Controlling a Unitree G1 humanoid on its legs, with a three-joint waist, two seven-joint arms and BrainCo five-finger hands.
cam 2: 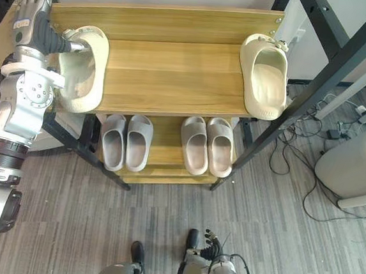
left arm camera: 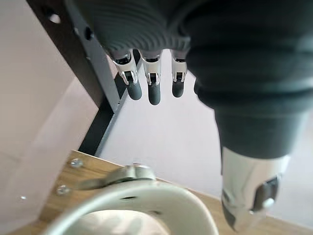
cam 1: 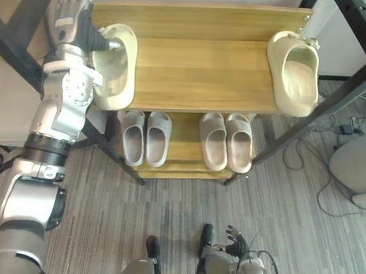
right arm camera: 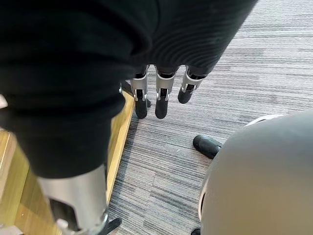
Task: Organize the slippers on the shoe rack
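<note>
While beside the cream slipper point(cam 1: 119, 74), left robot hand point(cam 1: 70, 18), fingers straight.

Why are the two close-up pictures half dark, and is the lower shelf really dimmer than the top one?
Left wrist view: the dark cover of the left hand sits right before the lens, the wall bright beyond. Right wrist view: the same with the right hand, over lit floor. Left eye view: yes, the top shelf shades the lower shelf somewhat.
</note>
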